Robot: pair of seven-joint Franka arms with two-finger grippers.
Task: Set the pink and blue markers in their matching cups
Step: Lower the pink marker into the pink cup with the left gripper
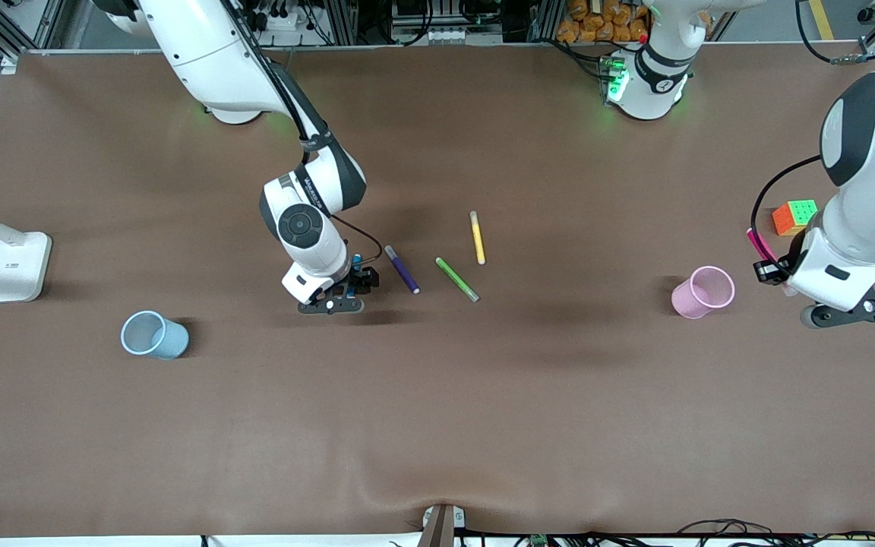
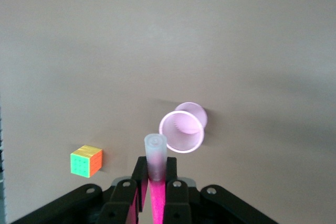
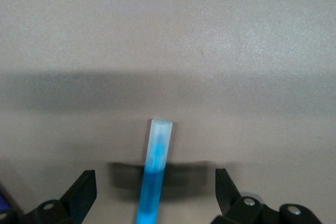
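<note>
My left gripper (image 1: 771, 267) (image 2: 156, 167) is shut on the pink marker (image 1: 759, 245) (image 2: 156, 157). It holds the marker in the air, pale tip down, over the table beside the pink cup (image 1: 703, 292) (image 2: 182, 129), which stands upright. My right gripper (image 1: 358, 282) (image 3: 155, 183) is low at the table with its fingers wide apart on either side of the blue marker (image 1: 356, 263) (image 3: 156, 174), which lies flat between them without touching them. The blue cup (image 1: 153, 335) stands toward the right arm's end, nearer the front camera than that gripper.
A purple pen (image 1: 402, 269), a green pen (image 1: 457, 279) and a yellow pen (image 1: 477, 237) lie mid-table beside my right gripper. A colour cube (image 1: 794, 216) (image 2: 86, 161) sits near my left gripper. A white lamp base (image 1: 17, 266) stands at the right arm's end.
</note>
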